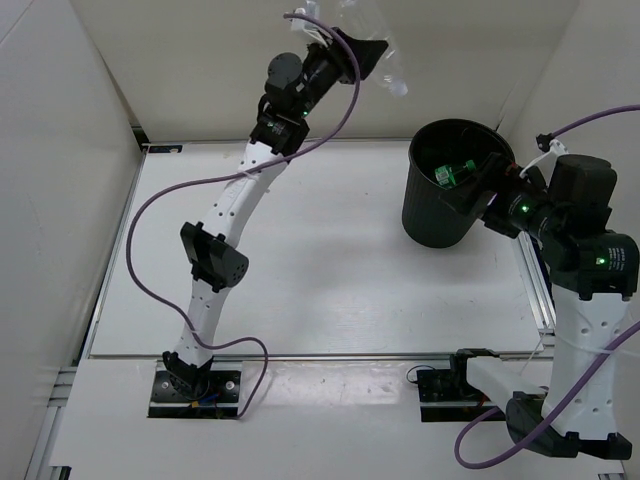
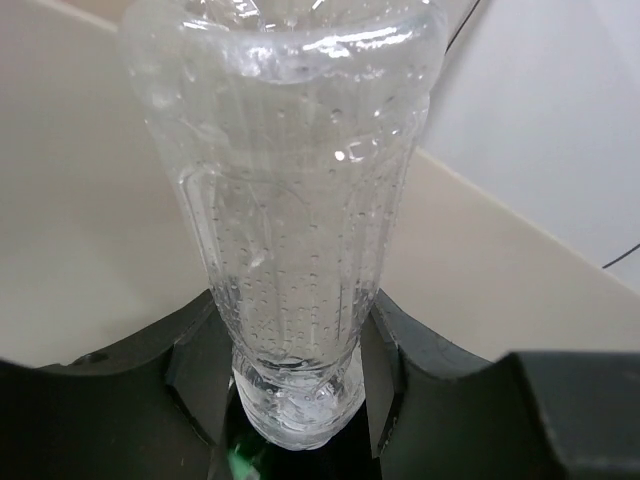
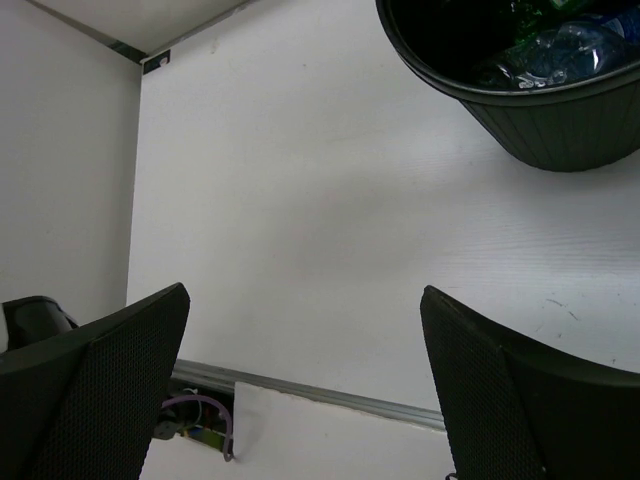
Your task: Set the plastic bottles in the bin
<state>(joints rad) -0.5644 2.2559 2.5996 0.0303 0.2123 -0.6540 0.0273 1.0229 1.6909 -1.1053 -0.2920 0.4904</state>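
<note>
The left jaws clamp the plain clear bottle (image 2: 300,230), high and well apart from the bin (image 1: 435,215). The right jaws gape empty near the bin, which holds the green bottle (image 1: 455,172) and a bluish clear bottle (image 3: 575,45). Probably only this drop is left.

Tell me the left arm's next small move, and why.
Probably carry the left gripper rightward toward the bin. It is shut on the clear bottle, held high near the back wall, well left of the bin's mouth. The right gripper is open and empty beside the bin.
</note>
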